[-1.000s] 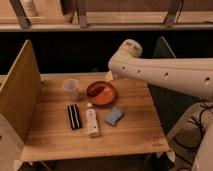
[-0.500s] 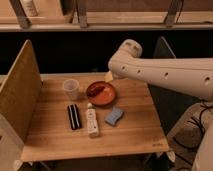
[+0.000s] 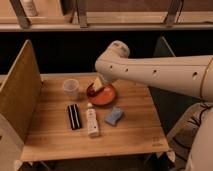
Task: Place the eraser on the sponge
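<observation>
The eraser (image 3: pixel 74 116), a black bar with a pale stripe, lies flat on the wooden table (image 3: pixel 135 132), left of centre. The light-blue sponge (image 3: pixel 114 116) lies to its right, and a white tube (image 3: pixel 92 120) lies between the two. My gripper (image 3: pixel 98 83) hangs at the end of the white arm (image 3: pixel 155 70) above the far edge of the red-orange dish (image 3: pixel 102 96). It is behind and above both the eraser and the sponge and touches neither.
A clear plastic cup (image 3: pixel 71 88) stands left of the dish, behind the eraser. A tall wooden panel (image 3: pixel 20 95) walls the table's left side. A shelf rail (image 3: pixel 100 25) runs along the back.
The arm has shifted slightly left. The things on the table have not moved.
</observation>
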`<state>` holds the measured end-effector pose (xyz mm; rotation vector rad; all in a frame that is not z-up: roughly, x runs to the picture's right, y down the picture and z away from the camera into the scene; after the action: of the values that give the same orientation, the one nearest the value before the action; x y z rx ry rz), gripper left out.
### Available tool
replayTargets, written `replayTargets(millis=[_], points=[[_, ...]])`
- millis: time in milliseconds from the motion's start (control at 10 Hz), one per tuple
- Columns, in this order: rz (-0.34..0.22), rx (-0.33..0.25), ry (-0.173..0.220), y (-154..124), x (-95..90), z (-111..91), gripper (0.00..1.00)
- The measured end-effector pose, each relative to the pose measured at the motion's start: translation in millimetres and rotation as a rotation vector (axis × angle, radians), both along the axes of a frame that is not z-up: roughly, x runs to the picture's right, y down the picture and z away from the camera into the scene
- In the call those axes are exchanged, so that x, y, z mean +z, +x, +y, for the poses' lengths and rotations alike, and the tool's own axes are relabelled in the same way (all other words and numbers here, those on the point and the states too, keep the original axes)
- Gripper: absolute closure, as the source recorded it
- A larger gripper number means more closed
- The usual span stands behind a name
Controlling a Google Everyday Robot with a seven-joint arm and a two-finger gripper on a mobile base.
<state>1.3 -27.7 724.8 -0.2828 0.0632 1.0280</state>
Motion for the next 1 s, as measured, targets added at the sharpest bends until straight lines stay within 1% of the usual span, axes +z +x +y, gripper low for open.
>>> replayTargets(millis=[100,200,300,500,700,800,900,1000], points=[[-0.020,-0.016,-0.020,-9.7,-1.1,5.2,0.20],[-0.027,-0.023,-0.028,-14.9,-0.9,7.6,0.20],[-0.033,-0.026,-0.028,-18.4,-1.8,7.9,0.20],[-0.027,-0.022,-0.027,-14.6,-1.2,7.3,0.20],[-0.030,-0.020,-0.020,-17.3,-0.6,6.6,0.20],[-0.030,-0.007,-0.015,-18.8,1.1,7.2,0.20],[-0.029,0.030,-0.008,-23.7,6.9,10.5,0.20],[-0.034,0.066,-0.002,-34.5,14.5,16.5,0.20]])
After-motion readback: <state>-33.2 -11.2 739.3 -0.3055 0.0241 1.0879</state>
